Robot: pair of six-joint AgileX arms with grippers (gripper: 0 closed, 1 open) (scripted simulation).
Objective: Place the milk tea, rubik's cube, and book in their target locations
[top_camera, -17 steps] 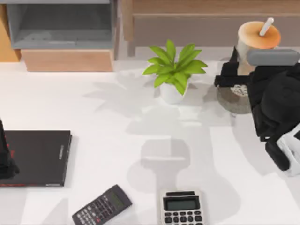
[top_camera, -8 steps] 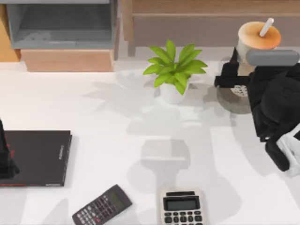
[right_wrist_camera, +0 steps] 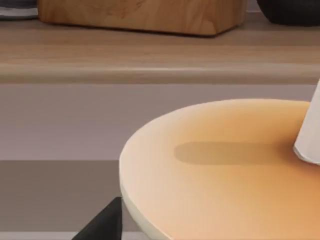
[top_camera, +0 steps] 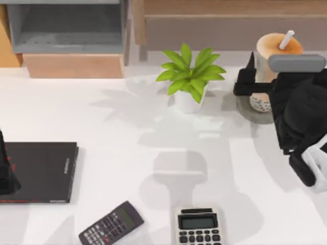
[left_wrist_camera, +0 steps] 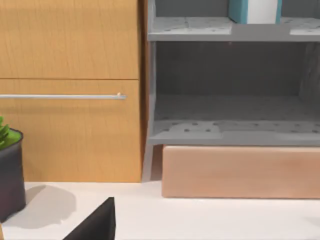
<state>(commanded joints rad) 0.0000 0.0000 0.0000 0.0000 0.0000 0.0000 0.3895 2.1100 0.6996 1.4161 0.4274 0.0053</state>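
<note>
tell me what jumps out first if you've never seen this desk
The tall clear cup of peach-beige milk tea with a white straw, at the table's far right on a round grey coaster, with the black right gripper at it. Next the leafy green plant mid-table, and the flat black book at the left edge.
</note>
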